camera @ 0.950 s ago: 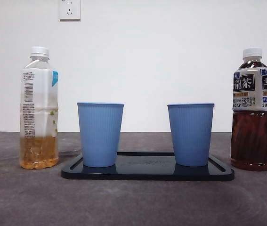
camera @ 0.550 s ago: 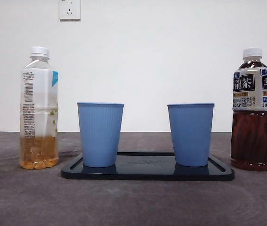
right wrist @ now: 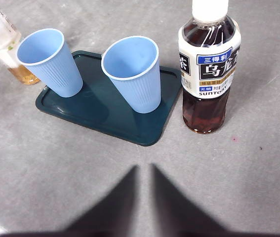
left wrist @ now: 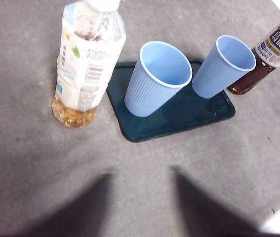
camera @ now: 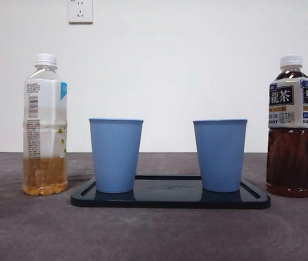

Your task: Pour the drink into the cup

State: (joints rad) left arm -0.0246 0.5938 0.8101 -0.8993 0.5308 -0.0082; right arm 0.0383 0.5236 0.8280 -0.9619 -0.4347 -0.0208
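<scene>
The capped clear plastic bottle of dark oolong tea stands on the grey worktop just beside the black tray holding two blue ribbed cups. Nearly full, it looks heavy and smooth; grip mid-label. Left gripper gapes open, right gripper nearly closed, both empty. Nothing has moved since earlier.

1. The grey table carries everything.
2. A dark tray lies flat mid-table, well back from the front edge.
3. A pale tea bottle stands upright just beside the tray's left end.
4. A dark oolong bottle stands upright just beside its right end.
</scene>
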